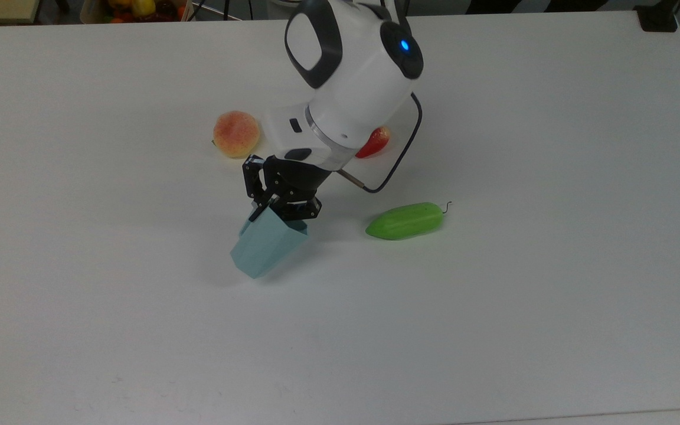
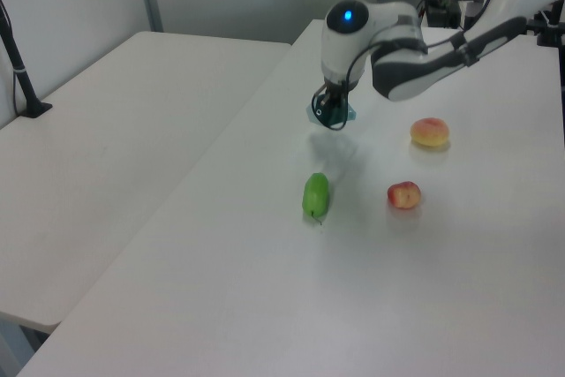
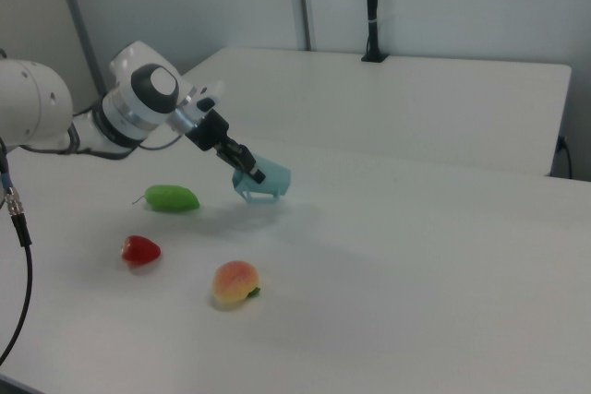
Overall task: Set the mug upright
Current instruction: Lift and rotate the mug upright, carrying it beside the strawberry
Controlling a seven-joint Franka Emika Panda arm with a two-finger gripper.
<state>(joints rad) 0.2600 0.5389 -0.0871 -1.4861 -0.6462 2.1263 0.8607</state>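
The pale blue faceted mug (image 1: 266, 245) hangs tilted above the white table (image 1: 523, 307), its narrow base pointing toward the top view's lower left. My gripper (image 1: 274, 213) is shut on the mug's rim wall from the top view's upper side. In the right view the mug (image 3: 266, 180) is clear of the table with a shadow under it, its thin handle on the underside, and the gripper (image 3: 246, 172) grips it from the right view's left. In the left view the mug (image 2: 345, 113) peeks out behind the gripper (image 2: 331, 116).
A peach (image 1: 236, 134) lies at the top view's upper left of the gripper. A green gourd-like vegetable (image 1: 406, 221) lies to the top view's right of the mug. A red fruit (image 1: 377, 141) is partly hidden behind the arm. A black post (image 3: 370, 6) stands on the far table.
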